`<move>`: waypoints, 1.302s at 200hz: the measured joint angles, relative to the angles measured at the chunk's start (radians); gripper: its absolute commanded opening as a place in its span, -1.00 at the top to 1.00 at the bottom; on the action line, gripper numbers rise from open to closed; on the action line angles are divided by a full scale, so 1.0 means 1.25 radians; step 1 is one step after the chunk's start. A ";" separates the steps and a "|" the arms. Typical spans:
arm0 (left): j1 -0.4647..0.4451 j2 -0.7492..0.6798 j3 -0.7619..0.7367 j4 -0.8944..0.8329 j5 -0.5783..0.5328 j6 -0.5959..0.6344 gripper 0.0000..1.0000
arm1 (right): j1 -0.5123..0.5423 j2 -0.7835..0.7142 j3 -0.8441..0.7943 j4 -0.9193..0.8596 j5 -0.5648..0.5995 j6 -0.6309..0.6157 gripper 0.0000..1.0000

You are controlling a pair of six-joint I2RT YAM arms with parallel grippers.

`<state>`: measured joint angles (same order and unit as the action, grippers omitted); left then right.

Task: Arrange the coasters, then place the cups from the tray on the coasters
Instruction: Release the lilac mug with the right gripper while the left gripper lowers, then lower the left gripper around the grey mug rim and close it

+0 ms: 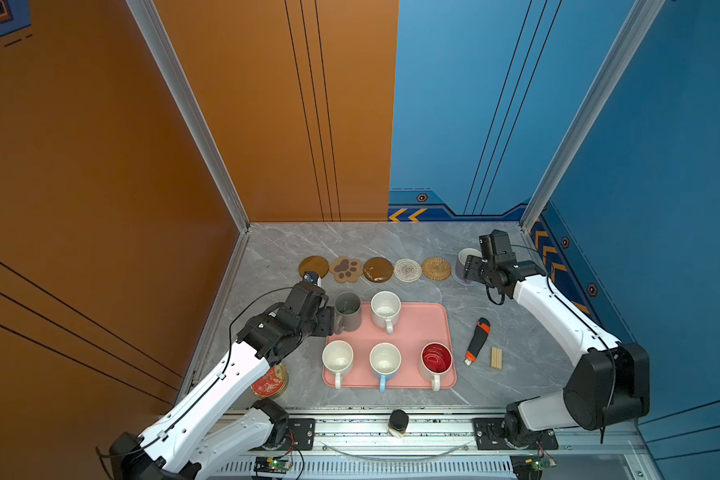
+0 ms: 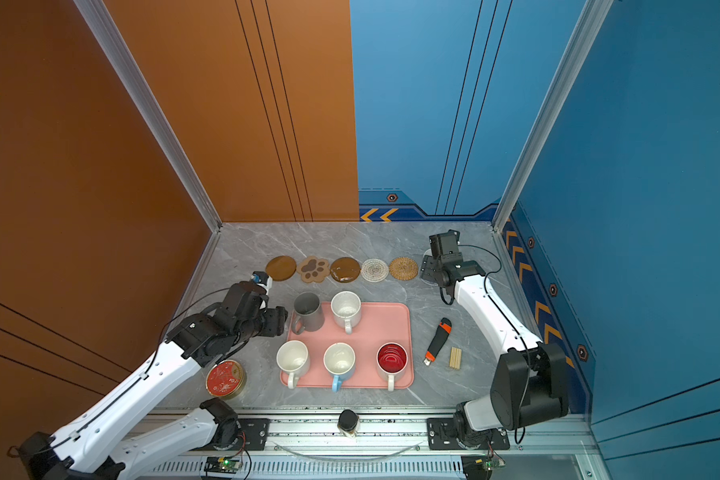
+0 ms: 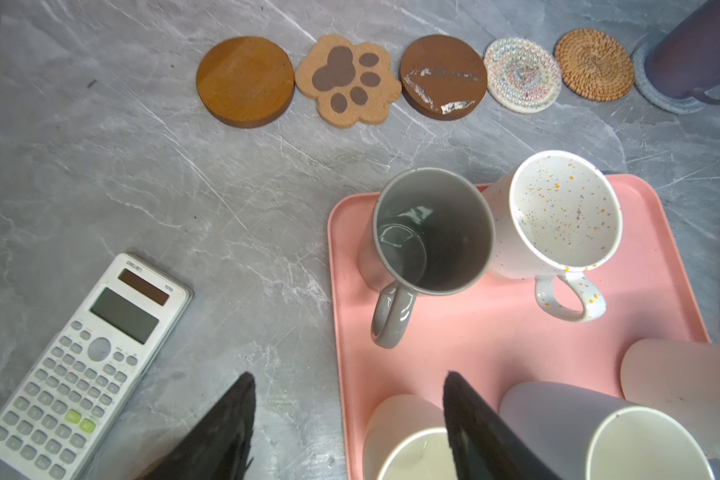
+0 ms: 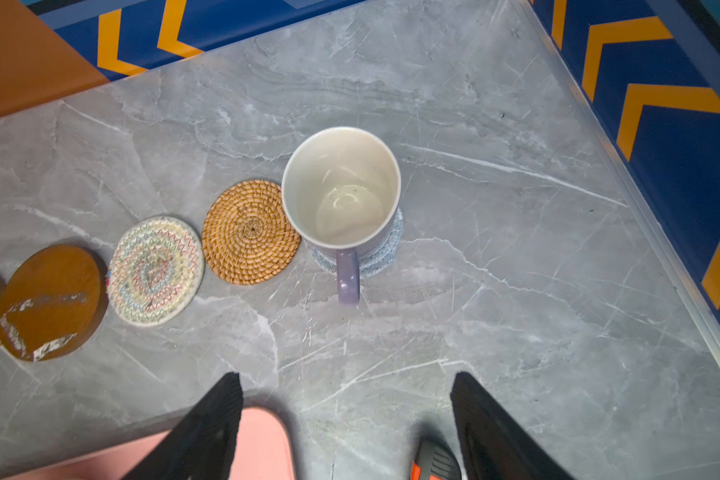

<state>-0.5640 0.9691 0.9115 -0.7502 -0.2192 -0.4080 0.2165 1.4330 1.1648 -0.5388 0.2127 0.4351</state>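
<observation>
Tall grey mug (image 1: 347, 311) stands upright on the far left corner of the pink tray (image 1: 416, 328), its handle turned toward the left gripper (image 3: 348, 376). That gripper sits just beside the handle, jaws spread and empty, and it's clearly the nearer arm. The row of bare coasters (image 1: 377, 269) lies just beyond. At the row's right end the right gripper (image 4: 346, 376) hangs wide and empty, apart from the lavender mug (image 4: 341, 187), which mostly covers the grey-blue coaster (image 4: 385, 257). From above, the wrist hides the left fingertips.

Lavender cup (image 4: 341, 187) stands upright on the grey-blue coaster (image 4: 381, 259), beside the rattan coaster (image 4: 248, 232); right tool (image 4: 346, 376), jaws spread wide
</observation>
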 measured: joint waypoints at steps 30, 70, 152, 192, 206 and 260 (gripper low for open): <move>0.000 0.048 0.003 -0.002 0.041 0.036 -0.41 | 0.027 -0.031 -0.041 -0.002 -0.002 0.019 -0.58; -0.005 0.081 0.004 -0.002 0.072 0.070 -0.32 | 0.044 -0.065 -0.089 -0.001 -0.009 0.038 -0.58; -0.005 0.185 0.007 0.005 0.116 0.136 -0.23 | 0.044 -0.073 -0.145 0.001 -0.031 0.062 -0.58; -0.005 0.232 0.015 0.041 0.116 0.147 -0.10 | 0.044 -0.073 -0.146 0.001 -0.043 0.066 -0.59; -0.003 0.252 0.021 0.051 0.116 0.148 -0.04 | 0.044 -0.073 -0.150 0.003 -0.044 0.066 -0.58; 0.006 0.323 0.039 0.083 0.116 0.156 0.10 | 0.044 -0.073 -0.166 0.007 -0.045 0.070 -0.59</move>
<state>-0.5560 1.3727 0.9607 -0.6460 -0.0742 -0.2134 0.2710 1.3422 0.9569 -0.5297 0.1570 0.5220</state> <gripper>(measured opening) 0.461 0.794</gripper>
